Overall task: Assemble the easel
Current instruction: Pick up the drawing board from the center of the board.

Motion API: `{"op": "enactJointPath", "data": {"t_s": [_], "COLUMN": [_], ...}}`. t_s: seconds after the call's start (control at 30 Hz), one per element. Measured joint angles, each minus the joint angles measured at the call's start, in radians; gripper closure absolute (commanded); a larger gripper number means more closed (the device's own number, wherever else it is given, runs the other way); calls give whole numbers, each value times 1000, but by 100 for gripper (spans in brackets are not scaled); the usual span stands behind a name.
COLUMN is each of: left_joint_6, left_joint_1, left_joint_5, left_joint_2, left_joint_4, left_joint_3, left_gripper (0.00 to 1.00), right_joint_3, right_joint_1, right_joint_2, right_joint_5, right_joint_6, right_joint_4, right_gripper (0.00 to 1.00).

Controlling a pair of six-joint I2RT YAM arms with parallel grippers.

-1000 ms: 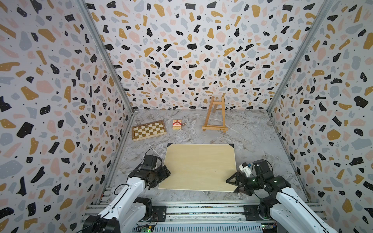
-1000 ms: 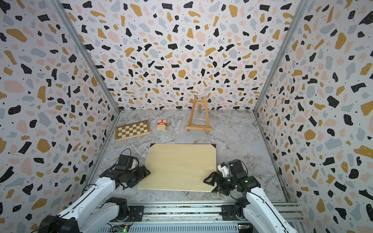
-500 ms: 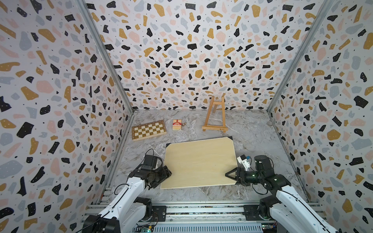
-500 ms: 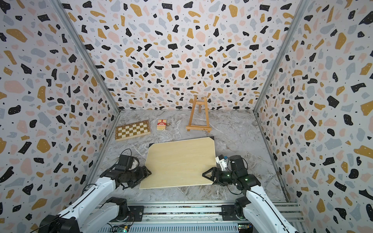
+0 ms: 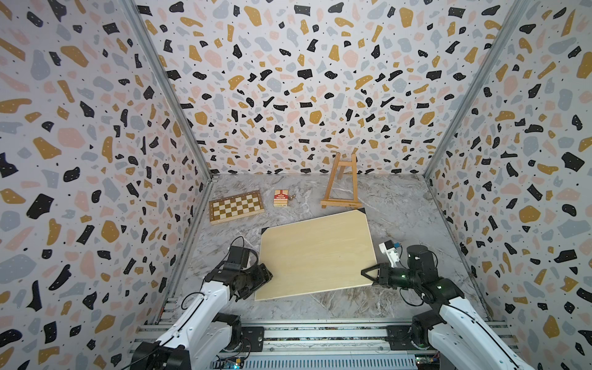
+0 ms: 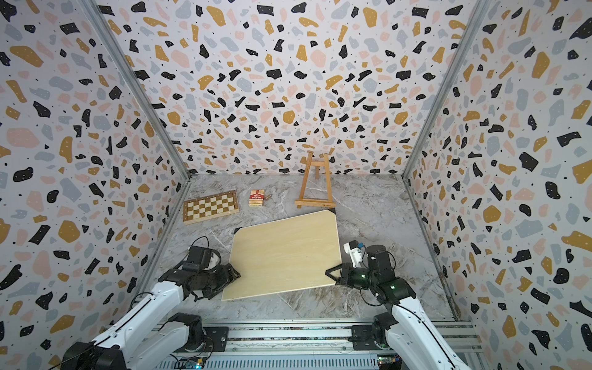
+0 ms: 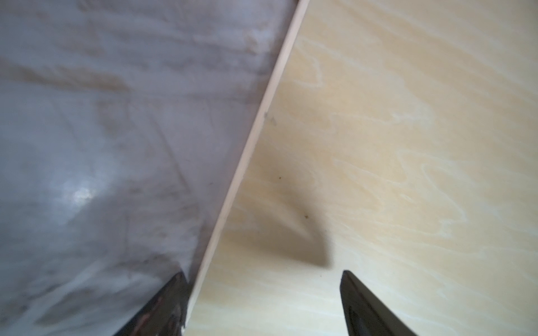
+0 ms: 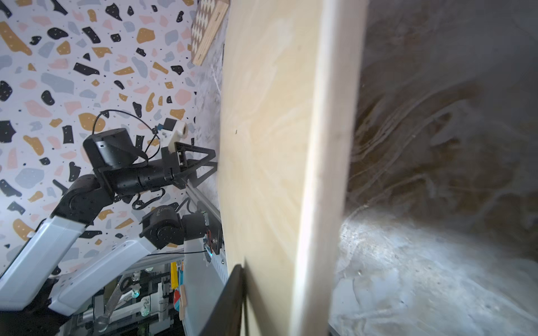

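— What blocks the middle of the desk (image 5: 400, 205)?
— The pale board (image 5: 317, 253), its far corner just beside the easel (image 5: 342, 182).
— Free room?
— Right of the easel. The chessboard (image 5: 236, 206) and card box (image 5: 281, 197) crowd the left.

The easel (image 5: 339, 202) is orange-brown, the board (image 5: 315, 253) pale with black corners, the chessboard (image 5: 236, 206) checkered.

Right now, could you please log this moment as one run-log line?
left gripper: open, straddling board edge | right gripper: shut on board's opposite edge | easel: upright at back, untouched
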Motion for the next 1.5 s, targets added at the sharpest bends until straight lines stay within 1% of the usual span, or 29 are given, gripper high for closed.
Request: {"op": "enactJointPath", "data": {"t_s": [0.07, 0.1, 0.13, 0.3, 0.43, 0.6, 0.7, 0.83, 1.1, 1.17, 1.3, 1.5], "left_joint_6": [-1, -2, -3, -4, -9, -11, -10, -3, 20, 29, 42, 57], "left_joint_1": [0, 0, -2, -3, -7, -8, -7, 3, 75, 98, 143, 211], "left_joint_5": [0, 4, 7, 8, 15, 7, -7, -8, 2, 14, 49, 124], "left_joint_2": [-6, -9, -13, -44, -76, -117, -140, -144, -146, -138, -96, 13], "left_joint_4": [-8, -14, -18, -34, -37, -55, -68, -86, -134, -133, -121, -66], "left_joint_3": [0, 0, 0, 5, 41, 121, 183, 259, 389, 420, 460, 526], "left_gripper": [20, 20, 20, 18, 17, 14, 10, 9, 5, 5, 4, 2], "right_joint_3": [2, 2, 2, 1, 1, 8, 21, 46, 126, 139, 174, 276], "right_joint_1": [-1, 0, 0, 0, -1, -22, -50, -87, -103, -108, -117, -135], "right_joint_2": [-19, -27, -34, -45, -42, -45, -45, -44, -26, -15, 26, 128], "right_joint_5": [-27, -33, -35, -35, -39, -41, -41, -49, -34, -35, -43, -54], "right_joint_6": [26, 32, 37, 85, 130, 189, 209, 231, 239, 261, 295, 308], "right_joint_4": [34, 36, 36, 62, 92, 124, 130, 141, 152, 185, 249, 327], "right_gripper": [93, 98, 100, 100, 100, 100, 100, 100, 100, 100, 100, 100]}}
